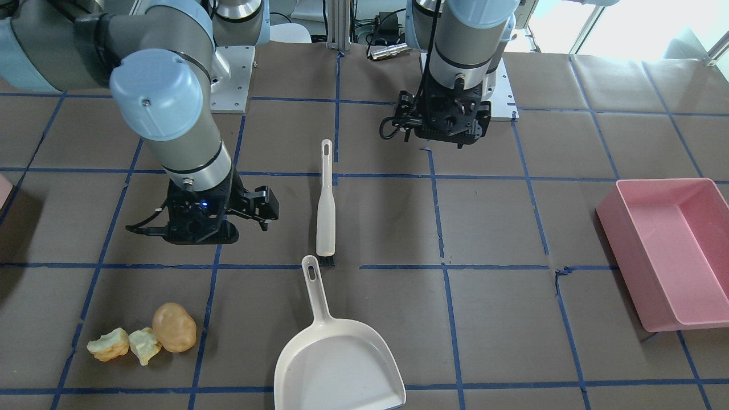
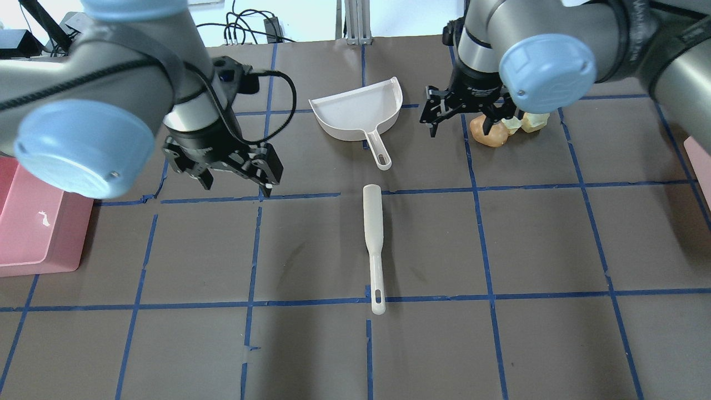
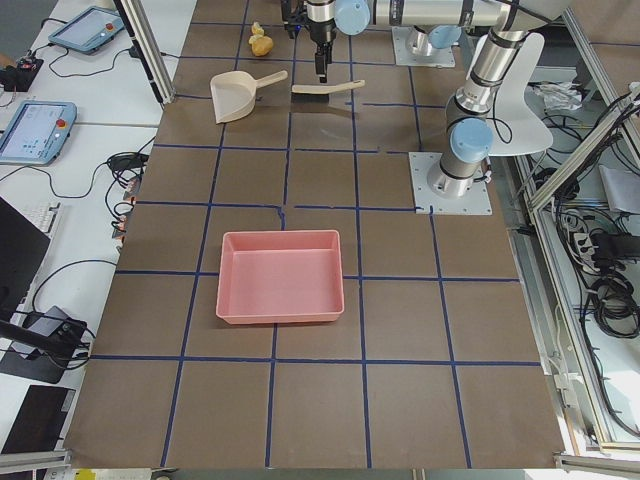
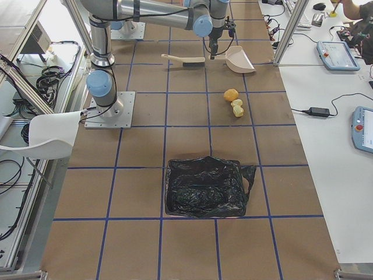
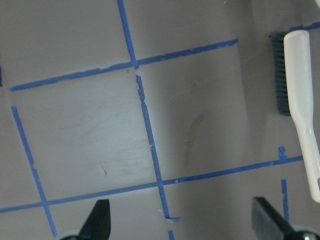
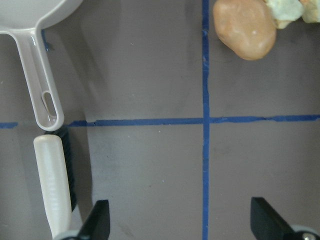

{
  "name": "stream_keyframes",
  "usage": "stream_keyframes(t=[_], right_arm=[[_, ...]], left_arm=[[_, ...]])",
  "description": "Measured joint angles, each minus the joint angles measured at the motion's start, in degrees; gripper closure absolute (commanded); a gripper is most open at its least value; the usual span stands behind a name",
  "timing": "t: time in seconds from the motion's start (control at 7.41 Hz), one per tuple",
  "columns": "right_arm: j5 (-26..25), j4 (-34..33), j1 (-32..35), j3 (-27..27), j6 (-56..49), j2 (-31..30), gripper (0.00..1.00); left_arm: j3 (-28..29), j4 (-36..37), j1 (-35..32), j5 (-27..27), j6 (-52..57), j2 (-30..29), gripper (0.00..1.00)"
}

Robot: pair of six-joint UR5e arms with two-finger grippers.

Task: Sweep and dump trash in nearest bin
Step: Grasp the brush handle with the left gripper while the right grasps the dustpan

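Observation:
The trash, a tan-orange potato-like lump (image 1: 174,327) and two pale chunks (image 1: 108,344) (image 1: 144,344), lies together on the brown table; it also shows in the overhead view (image 2: 489,134) and the right wrist view (image 6: 244,27). My right gripper (image 2: 461,126) (image 6: 182,227) hovers open and empty just beside the trash, between it and the cream dustpan (image 2: 361,108). My left gripper (image 2: 238,183) (image 5: 182,225) is open and empty above bare table, left of the cream brush (image 2: 373,233). The nearest bin shows only as a pink corner (image 2: 701,161) at the table's right edge.
The dustpan handle (image 6: 42,75) points at the brush head (image 6: 52,185); they lie nearly end to end. A large pink tub (image 1: 672,245) sits at the robot's left end. A container lined with a black bag (image 4: 204,186) stands at the right end, beyond the trash.

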Motion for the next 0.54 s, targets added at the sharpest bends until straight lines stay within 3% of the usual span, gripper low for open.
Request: stream_keyframes(t=[0.54], right_arm=[[0.78, -3.68, 2.13, -2.14, 0.72, 4.99, 0.00]], left_arm=[[-9.99, 16.63, -11.97, -0.19, -16.93, -4.80, 0.01]])
